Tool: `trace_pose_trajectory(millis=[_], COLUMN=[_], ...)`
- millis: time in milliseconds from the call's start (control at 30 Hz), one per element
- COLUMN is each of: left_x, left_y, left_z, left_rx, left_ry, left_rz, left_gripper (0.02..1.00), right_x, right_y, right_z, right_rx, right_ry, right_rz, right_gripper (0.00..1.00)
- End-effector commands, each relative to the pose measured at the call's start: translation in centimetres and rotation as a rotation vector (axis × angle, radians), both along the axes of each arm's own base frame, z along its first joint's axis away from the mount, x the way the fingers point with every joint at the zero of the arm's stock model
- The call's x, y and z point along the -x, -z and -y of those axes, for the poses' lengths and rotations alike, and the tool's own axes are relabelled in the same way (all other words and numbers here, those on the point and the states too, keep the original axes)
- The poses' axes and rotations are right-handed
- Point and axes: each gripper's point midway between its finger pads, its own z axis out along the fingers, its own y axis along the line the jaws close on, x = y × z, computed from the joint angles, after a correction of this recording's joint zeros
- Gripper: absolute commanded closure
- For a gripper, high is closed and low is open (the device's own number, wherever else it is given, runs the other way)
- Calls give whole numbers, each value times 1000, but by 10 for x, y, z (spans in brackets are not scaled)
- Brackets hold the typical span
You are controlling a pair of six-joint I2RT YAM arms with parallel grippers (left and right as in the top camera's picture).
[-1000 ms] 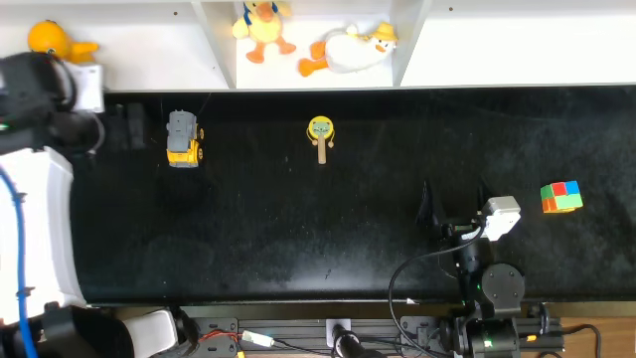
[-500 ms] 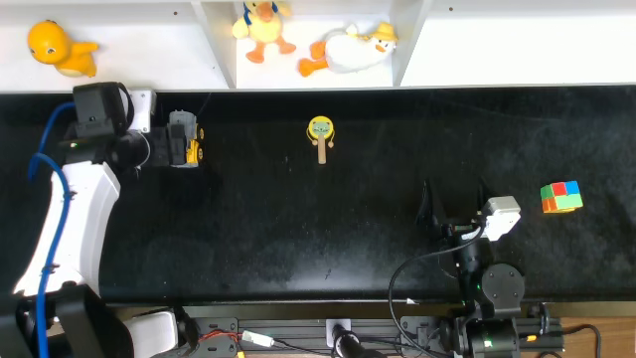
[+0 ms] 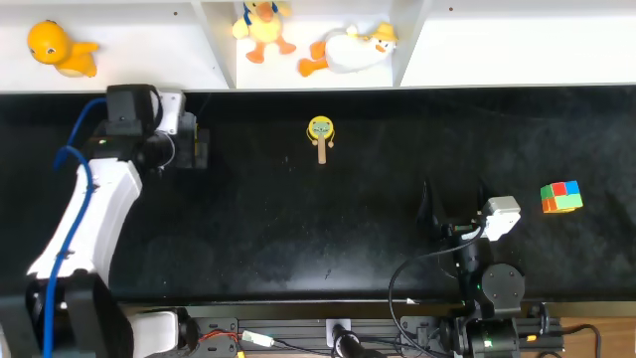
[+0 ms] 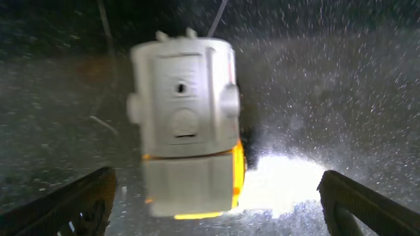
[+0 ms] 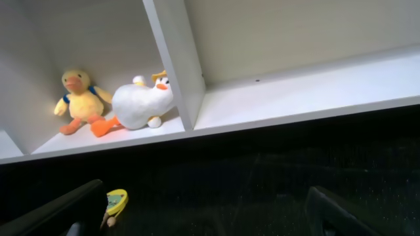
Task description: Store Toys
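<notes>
— Where is the left end effector (image 4: 220, 200)?
— At the toy truck (image 4: 187, 124), which has a grey top and a yellow body and stands on the black desk (image 3: 298, 239). The fingers are spread wide, and the truck sits in the gap between them, touching neither.
— Any writing on it?
— There are raised marks on the grey roof, too blurred to read.
— And the right end effector (image 3: 453, 204)?
— It is also spread open and holds nothing. The coloured cube (image 3: 560, 196) lies off to its right, well apart. The yellow round-headed toy on a stick (image 3: 320, 136) lies ahead and to its left.
— The shelf (image 3: 149, 75)?
— It is beyond both end effectors. The yellow duck (image 3: 60, 45) sits in the compartment past the left one, off to its left. The plush duckling (image 3: 261, 27) and the white goose (image 3: 350, 48) share the middle compartment, side by side.
</notes>
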Motion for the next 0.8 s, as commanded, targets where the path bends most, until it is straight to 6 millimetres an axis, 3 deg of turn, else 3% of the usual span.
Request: trace_pose_trajectory(millis=[33,400,800], left_x=[6,-2,0], left_y=[25,41,45], left_z=[-3,-3,-8], left_rx=[-15,-15,-39], left_ry=[-30,-29,-39], left_rz=[-74,-84,-100], left_gripper=[20,31,290], right_x=[0,0,0], right_y=[4,4,4], right_z=[-2,-2,-2], right_rx=[4,4,4], right_ry=[-11,-11,-11], right_rz=[0,0,0], right_gripper=[7,5,5])
